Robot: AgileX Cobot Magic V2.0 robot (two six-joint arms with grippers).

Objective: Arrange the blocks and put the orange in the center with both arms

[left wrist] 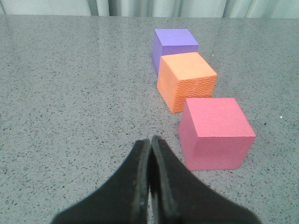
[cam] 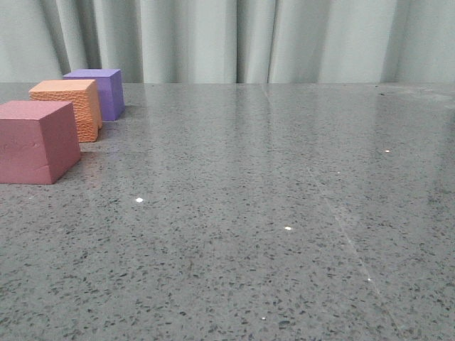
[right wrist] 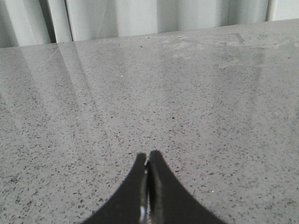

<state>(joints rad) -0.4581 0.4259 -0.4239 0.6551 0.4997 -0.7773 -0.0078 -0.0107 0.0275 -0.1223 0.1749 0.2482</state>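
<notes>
Three foam cubes stand in a row on the left of the grey table, running front to back. The pink-red cube [cam: 35,141] is nearest, the orange cube [cam: 70,106] with its pebbled surface is in the middle, and the purple cube [cam: 98,91] is farthest. The left wrist view shows the same row: pink-red cube [left wrist: 216,132], orange cube [left wrist: 187,80], purple cube [left wrist: 174,46]. My left gripper [left wrist: 150,140] is shut and empty, a little short of the pink-red cube and to its side. My right gripper [right wrist: 148,156] is shut and empty over bare table. Neither gripper shows in the front view.
The speckled grey table [cam: 270,213] stretches to a pale curtain [cam: 234,39] along its far edge. The right wrist view shows only the table top [right wrist: 163,93] and the curtain behind it.
</notes>
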